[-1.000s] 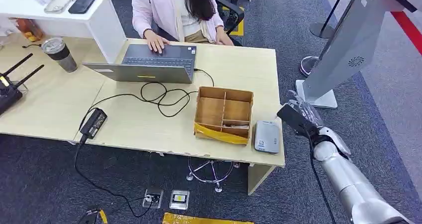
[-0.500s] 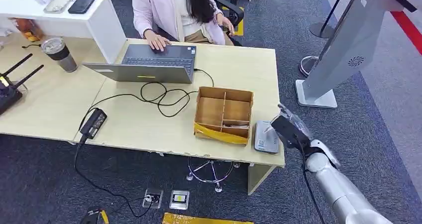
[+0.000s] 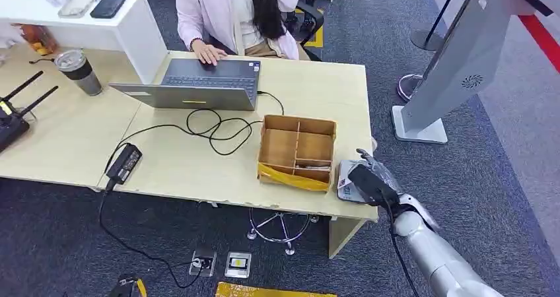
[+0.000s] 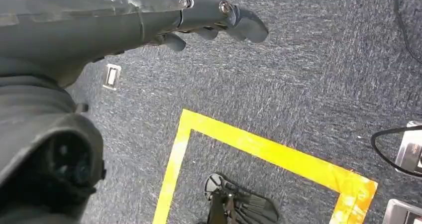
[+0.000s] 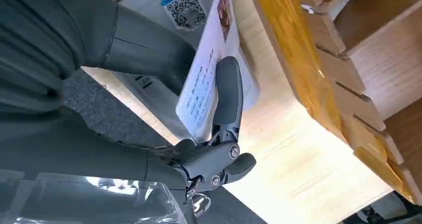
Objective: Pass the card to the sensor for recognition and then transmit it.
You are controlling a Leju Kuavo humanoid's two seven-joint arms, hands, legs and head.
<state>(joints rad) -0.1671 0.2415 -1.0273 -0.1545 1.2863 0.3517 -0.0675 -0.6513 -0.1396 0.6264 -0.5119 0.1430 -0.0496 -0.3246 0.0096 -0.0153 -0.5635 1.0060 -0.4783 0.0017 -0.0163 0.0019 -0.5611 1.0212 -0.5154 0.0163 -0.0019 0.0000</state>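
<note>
The right hand (image 5: 149,99) is pinching the card (image 5: 206,74) between its thick thumb and a dark finger (image 5: 226,97), holding it directly over the grey sensor (image 5: 169,15) that is lying on the desk (image 5: 293,149) just beside the cardboard box (image 5: 343,64). The right wrist view is giving the writing: the card is carrying a small photo and lines of blue print too small to make out in full, while the sensor is bearing a QR code under a blue strip. The head view is resolving none of that text, but it is laying out the setting: the right hand (image 3: 371,181) is hovering above the sensor (image 3: 347,181) at the desk's (image 3: 72,132) near corner, the divided box (image 3: 297,150) is sitting beside it with yellow tape along its front edge, and a person (image 3: 231,13) is typing on a laptop (image 3: 198,84) at the far side. A cup (image 3: 79,71) and a charger brick (image 3: 123,163) are resting further along the desk. The left wrist view is looking at carpet (image 4: 298,84) crossed by yellow floor tape (image 4: 259,149); the left hand (image 4: 199,20) is hanging there empty, fingers loosely apart
</note>
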